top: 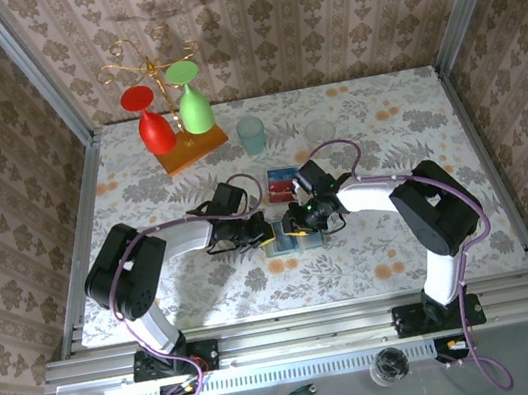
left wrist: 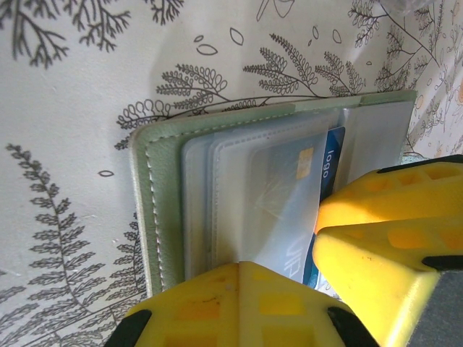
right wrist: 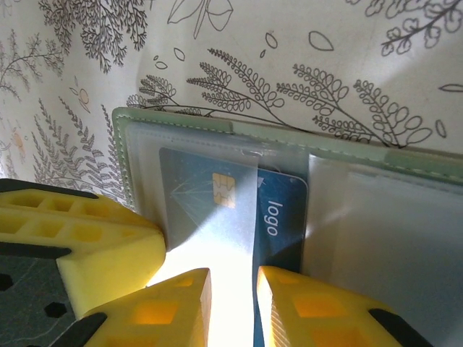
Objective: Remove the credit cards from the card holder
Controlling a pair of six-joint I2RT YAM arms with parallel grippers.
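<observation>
The pale grey-green card holder (top: 290, 243) lies open on the table between my two grippers. Its stitched cover (left wrist: 154, 210) and clear sleeves fill the left wrist view. A blue credit card (right wrist: 283, 217) with a gold chip and the word "logo" sticks partway out of a sleeve; the same blue card (left wrist: 332, 153) shows in the left wrist view. My left gripper (left wrist: 242, 266) is shut, its tips pressing down on the sleeves. My right gripper (right wrist: 231, 289) is open, its fingers either side of the sleeve edge and the card's near end. Loose red and blue cards (top: 283, 184) lie behind the holder.
A teal cup (top: 252, 135) and a clear glass (top: 319, 132) stand behind the cards. A rack with a red glass (top: 153, 125) and a green glass (top: 192, 103) is at the back left. My two grippers nearly touch over the holder.
</observation>
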